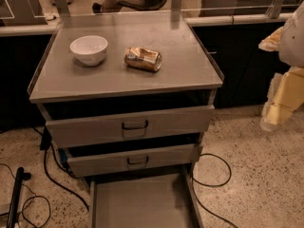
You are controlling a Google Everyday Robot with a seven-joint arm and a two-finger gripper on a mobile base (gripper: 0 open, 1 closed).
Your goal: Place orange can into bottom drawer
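The orange can (143,59) lies on its side on top of the grey cabinet (123,82), near the middle, dented and shiny gold with pale patches. The bottom drawer (140,203) is pulled far out at floor level, and its flat floor holds nothing. My gripper (271,115) hangs at the right edge of the camera view, beside the cabinet and above its top. It is well to the right of the can and touches nothing.
A white bowl (89,49) stands left of the can. The two upper drawers (130,126) with dark handles are partly open. Black cables (213,175) loop on the speckled floor on both sides. A glass partition (142,4) with a seated person runs behind.
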